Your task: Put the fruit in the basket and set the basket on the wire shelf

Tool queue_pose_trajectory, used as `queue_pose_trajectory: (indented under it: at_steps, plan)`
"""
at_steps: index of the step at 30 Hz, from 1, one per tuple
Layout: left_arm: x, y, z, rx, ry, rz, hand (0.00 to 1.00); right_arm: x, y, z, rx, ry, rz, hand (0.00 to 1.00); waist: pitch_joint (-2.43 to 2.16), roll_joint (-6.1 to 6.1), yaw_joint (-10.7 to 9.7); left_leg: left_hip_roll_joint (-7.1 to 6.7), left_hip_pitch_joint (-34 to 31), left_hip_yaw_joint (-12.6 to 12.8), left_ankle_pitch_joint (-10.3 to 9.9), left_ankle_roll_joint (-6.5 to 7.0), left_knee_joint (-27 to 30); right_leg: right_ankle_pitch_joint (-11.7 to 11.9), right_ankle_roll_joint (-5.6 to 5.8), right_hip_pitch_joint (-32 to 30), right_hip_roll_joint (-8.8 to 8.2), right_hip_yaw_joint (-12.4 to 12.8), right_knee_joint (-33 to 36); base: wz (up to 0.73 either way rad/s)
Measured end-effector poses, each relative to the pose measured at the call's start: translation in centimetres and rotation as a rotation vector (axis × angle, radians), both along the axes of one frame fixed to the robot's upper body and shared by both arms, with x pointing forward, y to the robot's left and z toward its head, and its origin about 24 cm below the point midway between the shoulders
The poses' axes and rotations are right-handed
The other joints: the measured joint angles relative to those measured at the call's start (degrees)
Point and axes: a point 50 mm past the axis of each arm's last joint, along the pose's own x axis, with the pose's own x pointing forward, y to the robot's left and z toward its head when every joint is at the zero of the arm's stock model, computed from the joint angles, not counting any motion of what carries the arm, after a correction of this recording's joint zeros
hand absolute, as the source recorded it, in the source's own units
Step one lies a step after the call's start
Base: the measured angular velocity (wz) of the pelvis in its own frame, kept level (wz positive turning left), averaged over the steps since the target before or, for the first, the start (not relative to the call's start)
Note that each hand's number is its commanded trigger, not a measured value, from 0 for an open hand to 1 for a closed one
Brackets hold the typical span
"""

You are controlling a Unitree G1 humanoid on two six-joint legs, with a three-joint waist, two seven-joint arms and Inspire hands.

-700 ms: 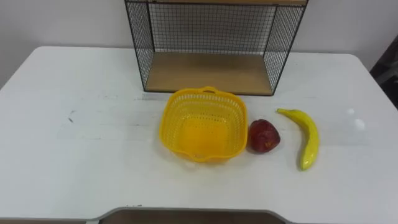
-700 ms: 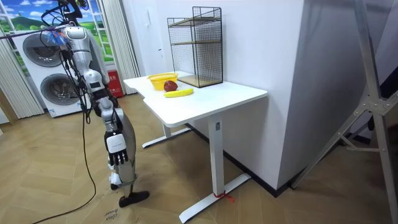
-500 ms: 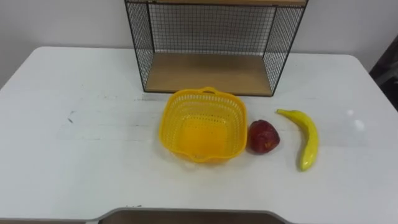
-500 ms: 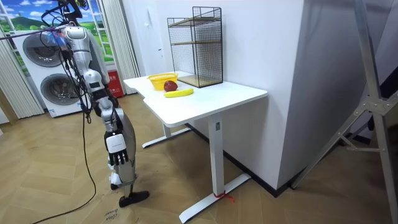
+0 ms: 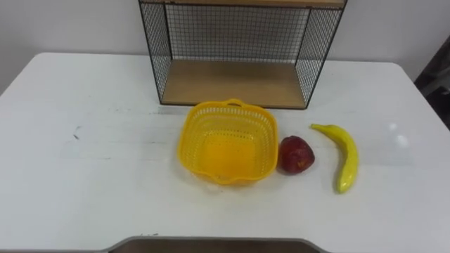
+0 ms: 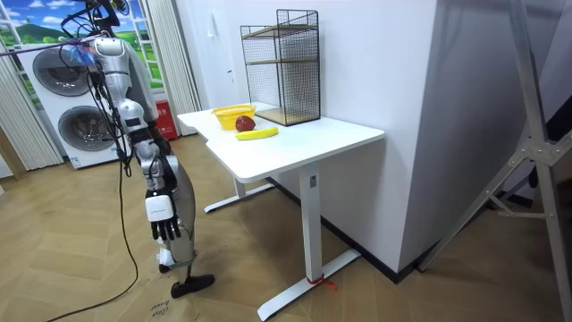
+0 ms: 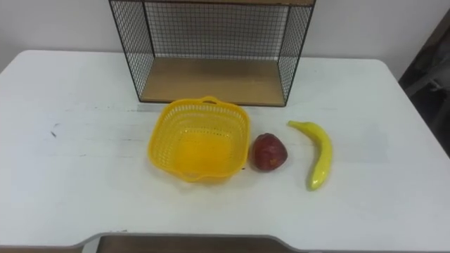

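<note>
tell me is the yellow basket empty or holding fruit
Empty: the basket shows a bare mesh bottom, and the apple and banana lie on the table to its right.

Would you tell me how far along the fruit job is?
Nothing is done yet: the yellow basket sits empty on the table. Nothing is in hand; the red fruit and banana lie beside it. Left: load both, then set the basket on the wire shelf.

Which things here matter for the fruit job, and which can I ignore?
Job: basket, apple, banana, shelf, all on the table.
Ignore: washers and the red object beside them, behind the robot in the room view.
</note>
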Motion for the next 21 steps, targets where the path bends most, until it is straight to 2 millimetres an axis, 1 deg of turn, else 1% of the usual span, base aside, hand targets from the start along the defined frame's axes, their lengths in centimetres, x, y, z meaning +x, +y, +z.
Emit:
queue_pose_trajectory:
  at_steps: [2, 3, 4, 5, 6, 7, 9, 11, 13, 14, 16, 17, 19, 20, 21]
  plan:
    - [-0.3, 0.1, 0.0, 0.007, -0.010, 0.038, 0.00, -0.3, -0.1, 0.0, -0.018, -0.013, -0.076, 0.00, 0.02, 0.00, 0.0, 0.00, 0.0, 0.1, 0.0, 0.00, 0.0, 0.0, 0.00, 0.0, 0.00, 0.1, 0.0, -0.02]
    - [-0.4, 0.2, 0.1, 0.014, -0.017, 0.054, 0.00, -0.2, -0.2, 0.1, -0.032, -0.038, -0.171, 0.00, 0.04, 0.04, -0.1, 0.02, 0.0, 0.2, 0.0, 0.00, -0.3, 0.0, 0.00, 0.0, 0.05, 0.3, 0.0, -0.06]
    - [-0.6, 0.3, 0.1, 0.020, -0.018, 0.064, 0.00, 0.2, -0.4, 0.1, -0.044, -0.075, -0.274, 0.00, 0.07, 0.08, -0.4, 0.03, 0.0, 0.3, 0.0, -0.01, -0.5, 0.0, 0.01, -0.1, 0.11, 0.4, -0.1, -0.05]
    - [-0.6, 0.3, 0.1, 0.022, -0.020, 0.069, 0.00, 0.4, -0.5, 0.1, -0.050, -0.097, -0.325, 0.00, 0.06, 0.09, -0.6, 0.02, 0.0, 0.3, 0.0, -0.02, -0.5, 0.0, 0.01, -0.1, 0.11, 0.4, -0.1, 0.00]
    - [-0.8, 0.5, 0.1, 0.027, -0.026, 0.090, 0.00, 1.0, -0.7, 0.1, -0.061, -0.141, -0.429, 0.00, 0.06, 0.07, -1.4, 0.03, 0.1, 0.3, -0.1, -0.03, -0.5, 0.0, 0.01, 0.0, 0.10, 0.4, -0.2, 0.00]
    - [-0.9, 0.6, 0.2, 0.031, -0.027, 0.105, 0.00, 1.0, -0.8, 0.1, -0.066, -0.157, -0.490, 0.00, 0.07, 0.06, -1.6, 0.03, 0.1, 0.3, -0.1, -0.03, -0.5, 0.0, 0.01, 0.0, 0.10, 0.4, -0.2, 0.00]
    - [-1.5, 1.1, 0.4, 0.044, -0.040, 0.180, 0.00, 1.8, -1.3, 0.2, -0.082, -0.228, -0.706, 0.00, 0.04, -0.01, -2.2, 0.02, 0.2, 0.4, -0.1, -0.03, -0.6, 0.0, 0.01, 0.0, 0.10, 0.5, -0.2, 0.00]
    - [-1.8, 1.3, 0.5, 0.051, -0.054, 0.221, 0.00, 2.5, -1.6, 0.3, -0.092, -0.267, -0.819, 0.00, 0.01, -0.11, -2.9, 0.00, 0.2, 0.4, -0.1, -0.04, -0.6, 0.0, 0.02, 0.1, 0.08, 0.5, -0.2, 0.00]
    - [-2.1, 1.5, 0.6, 0.068, -0.066, 0.248, 0.00, 3.1, -2.1, 0.5, -0.107, -0.308, -0.987, 0.00, -0.09, -0.60, -3.3, -0.03, 0.5, 0.4, -0.1, -0.04, -0.5, 0.0, 0.05, 0.5, 0.06, 0.5, -0.2, 0.00]
    - [-2.3, 1.6, 0.6, 0.072, -0.069, 0.249, 0.00, 3.2, -2.2, 0.5, -0.112, -0.317, -1.033, 0.00, 0.00, -0.59, -3.5, -0.05, 0.6, 0.4, -0.1, -0.04, -0.5, -0.1, 0.07, 0.6, 0.06, 0.5, -0.3, 0.00]
    - [-2.7, 1.9, 0.8, 0.084, -0.081, 0.252, 0.00, 3.9, -3.2, 0.9, -0.140, -0.363, -1.197, 0.00, -0.02, -1.15, -4.6, -0.11, 0.7, 0.4, -0.1, -0.04, -0.5, -0.2, 0.14, 0.3, 0.00, 0.5, -0.3, 0.00]
    - [-2.5, 2.1, 0.9, 0.089, -0.095, 0.254, 0.00, 4.2, -3.5, 1.1, -0.147, -0.381, -1.227, 0.00, -0.04, -1.22, -4.7, -0.11, 0.7, 0.5, -0.1, -0.04, -0.5, -0.3, 0.13, 0.2, 0.00, 0.5, -0.3, 0.00]
    - [-2.5, 2.7, 1.2, 0.110, -0.109, 0.258, 0.00, 5.4, -5.1, 1.9, -0.197, -0.464, -1.304, 0.00, 0.04, -1.36, -4.9, -0.09, 0.7, 0.6, -0.1, -0.03, -0.6, -0.3, 0.13, -0.1, 0.03, 0.9, -0.3, -0.06]
    - [-2.4, 2.9, 1.2, 0.115, -0.113, 0.256, 0.00, 5.8, -5.6, 2.2, -0.212, -0.487, -1.315, 0.00, 0.03, -1.34, -5.0, -0.09, 0.6, 0.6, -0.1, -0.02, -0.6, -0.3, 0.13, -0.2, 0.05, 0.9, -0.2, -0.03]
    - [-2.4, 3.1, 1.3, 0.126, -0.123, 0.261, 0.00, 6.5, -6.6, 2.8, -0.245, -0.527, -1.332, 0.00, 0.00, -1.30, -5.1, -0.11, 0.8, 0.6, -0.1, 0.00, -0.9, -0.3, 0.13, -0.2, 0.06, 1.0, -0.2, 0.00]
